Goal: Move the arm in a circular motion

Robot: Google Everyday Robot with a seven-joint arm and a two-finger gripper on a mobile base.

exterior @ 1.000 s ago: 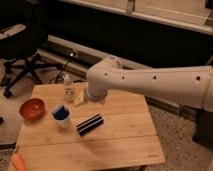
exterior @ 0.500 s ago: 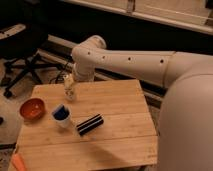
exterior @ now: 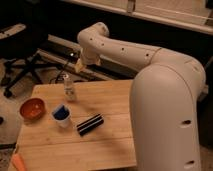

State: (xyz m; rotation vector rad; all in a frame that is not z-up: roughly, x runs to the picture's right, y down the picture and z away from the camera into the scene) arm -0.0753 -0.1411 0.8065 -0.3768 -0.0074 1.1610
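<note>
The cream-white arm (exterior: 150, 70) fills the right side of the camera view and reaches up and left over the wooden table (exterior: 110, 145). Its rounded joint (exterior: 94, 36) bends downward at the top middle. The small pale gripper (exterior: 80, 64) hangs from it above the table's far left edge, just above and right of a clear bottle (exterior: 69, 90). It holds nothing that I can see.
On the table stand an orange bowl (exterior: 32, 108), a white cup with blue inside (exterior: 61, 115) and a black cylinder (exterior: 90, 124) lying on its side. An orange object (exterior: 18, 162) lies at the front left corner. An office chair (exterior: 20, 65) stands beyond the table.
The arm has swung back toward the table's far edge. The gripper rose only a little and moved to beyond the bottle. The table objects have not moved.
</note>
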